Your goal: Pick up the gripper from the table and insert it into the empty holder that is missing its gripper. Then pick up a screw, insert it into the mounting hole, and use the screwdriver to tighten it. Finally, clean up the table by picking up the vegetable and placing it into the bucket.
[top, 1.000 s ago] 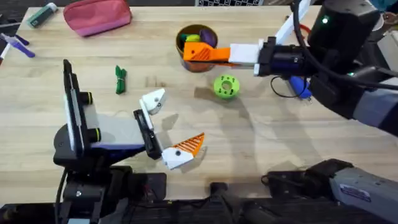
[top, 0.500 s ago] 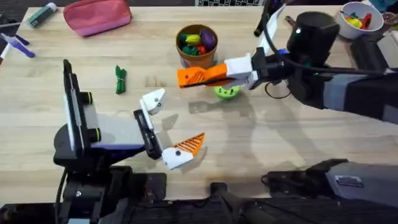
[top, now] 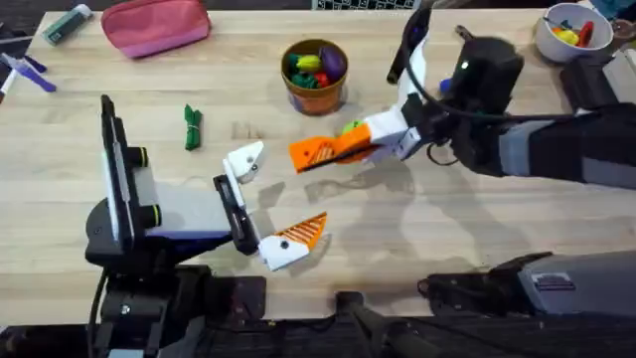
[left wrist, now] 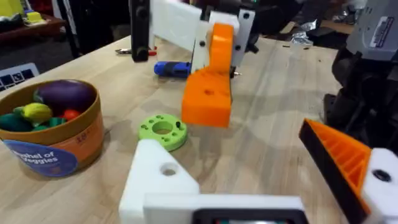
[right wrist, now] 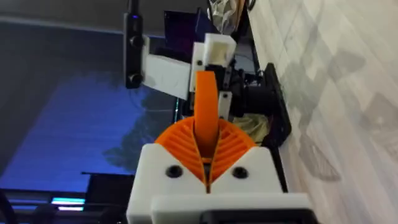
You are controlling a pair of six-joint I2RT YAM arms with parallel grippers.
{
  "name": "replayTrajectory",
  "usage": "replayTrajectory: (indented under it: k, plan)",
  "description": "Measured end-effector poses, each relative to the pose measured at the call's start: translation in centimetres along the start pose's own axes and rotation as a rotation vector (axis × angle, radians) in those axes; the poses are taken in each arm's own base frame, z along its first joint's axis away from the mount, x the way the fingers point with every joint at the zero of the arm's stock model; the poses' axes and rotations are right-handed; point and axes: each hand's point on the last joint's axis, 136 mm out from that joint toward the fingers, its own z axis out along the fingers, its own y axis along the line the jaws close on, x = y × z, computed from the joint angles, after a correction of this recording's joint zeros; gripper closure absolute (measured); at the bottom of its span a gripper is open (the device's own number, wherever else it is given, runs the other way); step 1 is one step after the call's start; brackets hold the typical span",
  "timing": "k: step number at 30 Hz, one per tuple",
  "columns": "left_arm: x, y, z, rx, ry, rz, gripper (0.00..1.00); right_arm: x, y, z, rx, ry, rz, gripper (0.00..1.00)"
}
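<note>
My right gripper is shut on the orange wedge-shaped gripper, holding it above the table just right of the left arm's claw. In the right wrist view the orange ribbed pads clamp the gripper. My left gripper is open; its far white finger block is the bare holder, its near finger carries an orange tip. The left wrist view shows the holder, the held gripper and the blue screwdriver. The green vegetable lies at the left; the bucket stands behind.
A bright-green disc lies under the right gripper. A pink pouch and a marker lie at the back left, purple pens at the left edge. A white bowl sits at the back right.
The right arm has carried the orange gripper from over the bucket down and left, over the green disc, closer to the left claw. The left arm has not moved.
</note>
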Motion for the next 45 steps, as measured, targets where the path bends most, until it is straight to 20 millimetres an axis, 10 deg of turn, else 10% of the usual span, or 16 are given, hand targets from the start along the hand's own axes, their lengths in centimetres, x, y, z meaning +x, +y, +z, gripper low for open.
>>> replayTrajectory:
  k: [45]
  plan:
    - [0.0, 0.0, 0.0, 0.000, 0.000, 0.001, 0.016, -0.4, -0.7, 4.2, -0.001, 0.102, -0.013, 0.990]
